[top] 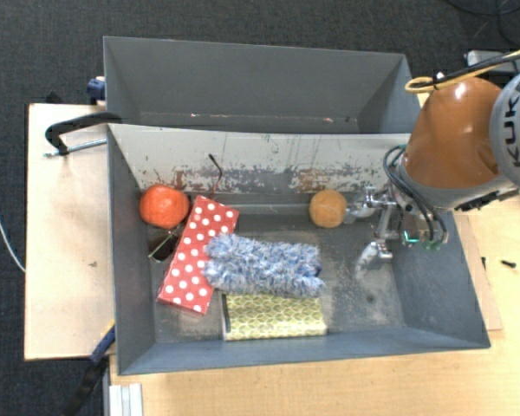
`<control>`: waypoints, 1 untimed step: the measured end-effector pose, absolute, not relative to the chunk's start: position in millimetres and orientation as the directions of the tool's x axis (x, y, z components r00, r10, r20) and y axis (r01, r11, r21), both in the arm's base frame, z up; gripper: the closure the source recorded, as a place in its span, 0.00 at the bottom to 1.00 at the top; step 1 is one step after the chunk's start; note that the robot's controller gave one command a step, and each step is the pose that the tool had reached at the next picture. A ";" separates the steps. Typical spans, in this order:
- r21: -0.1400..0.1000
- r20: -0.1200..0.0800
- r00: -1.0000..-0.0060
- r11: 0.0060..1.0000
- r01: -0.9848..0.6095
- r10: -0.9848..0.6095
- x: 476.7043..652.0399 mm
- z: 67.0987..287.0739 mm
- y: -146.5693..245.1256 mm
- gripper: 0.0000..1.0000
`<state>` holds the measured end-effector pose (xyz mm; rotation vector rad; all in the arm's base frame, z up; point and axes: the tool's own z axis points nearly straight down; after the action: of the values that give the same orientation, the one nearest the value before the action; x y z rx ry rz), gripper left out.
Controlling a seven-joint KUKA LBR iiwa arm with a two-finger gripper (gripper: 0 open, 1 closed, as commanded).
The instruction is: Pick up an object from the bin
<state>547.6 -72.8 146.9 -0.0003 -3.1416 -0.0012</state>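
Rolling is worrying me: my gripper (372,230), spread and empty, is hovering with the tan ball (328,208) at ten o'clock, easily nudged away.

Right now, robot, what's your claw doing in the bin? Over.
Gripper open, empty, at right side of bin. Tan ball nearest, by back wall, not between fingers. Blue fluffy cloth further left, clear of it.
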 end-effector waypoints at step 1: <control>-0.001 0.000 -0.998 0.998 -0.069 -0.069 544.4 151.3 -43.8 0.00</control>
<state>544.4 -43.8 151.3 0.1084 -3.1394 0.0016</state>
